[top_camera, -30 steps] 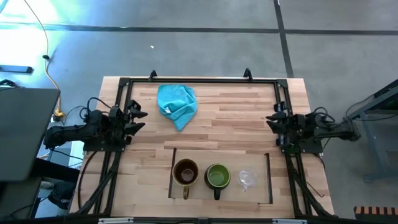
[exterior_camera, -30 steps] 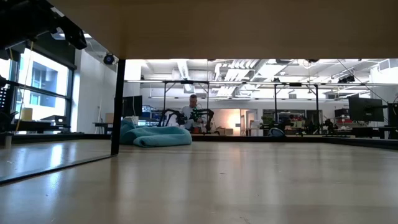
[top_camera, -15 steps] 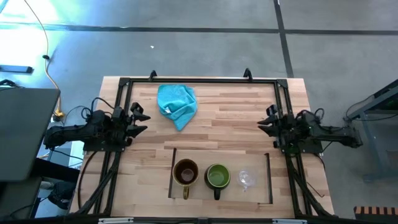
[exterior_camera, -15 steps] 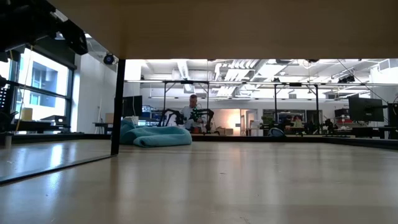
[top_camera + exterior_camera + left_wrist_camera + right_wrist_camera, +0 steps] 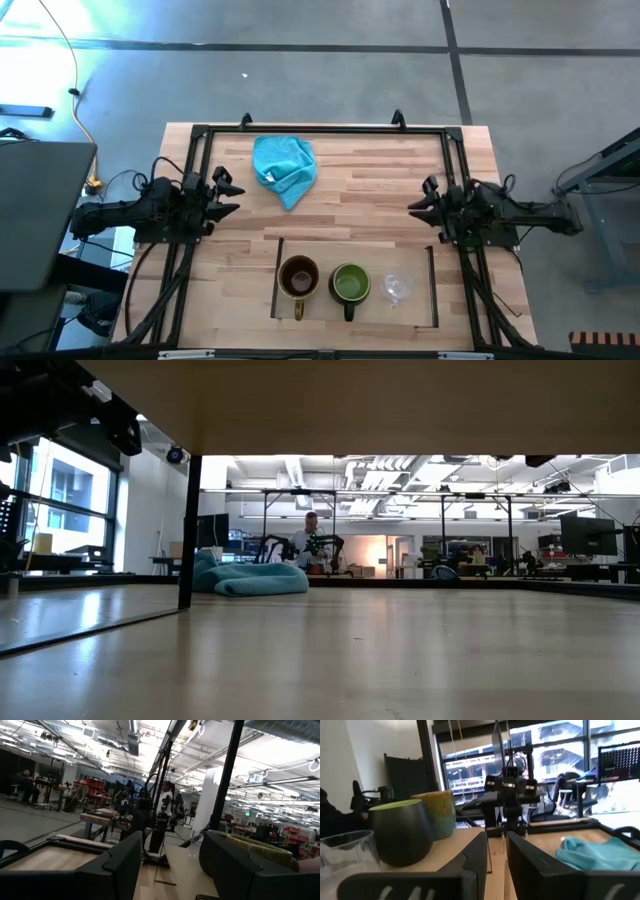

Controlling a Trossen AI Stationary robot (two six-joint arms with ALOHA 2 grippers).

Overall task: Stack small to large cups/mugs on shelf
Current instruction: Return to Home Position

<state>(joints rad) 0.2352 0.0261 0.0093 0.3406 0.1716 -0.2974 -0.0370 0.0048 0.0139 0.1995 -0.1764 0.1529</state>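
On the shelf [image 5: 320, 250] near the table's front edge stand three vessels in a row, each on its base: brown mug [image 5: 298, 278], green mug [image 5: 349, 284] and clear glass cup [image 5: 397, 288]. My left gripper [image 5: 232, 198] hovers open at the table's left side, pointing toward the middle, touching nothing. My right gripper [image 5: 418, 198] hovers at the right side, pointing left, its fingers a narrow gap apart with nothing between. The right wrist view shows the glass cup [image 5: 345, 852], green mug [image 5: 400, 832] and brown mug [image 5: 436, 812] off to one side of my right gripper [image 5: 496, 862].
A crumpled turquoise cloth [image 5: 285, 168] lies at the table's far middle, between the arms. A dark frame [image 5: 320, 130] runs round the table's far and side edges. Bare planks lie between both grippers. A person [image 5: 310, 538] sits far off in the room.
My right gripper has gone a little toward the table's left, out from its base, and has tipped down toward level while rolling. Its finger gap looks the same. The mugs, glass cup and cloth have stayed put.
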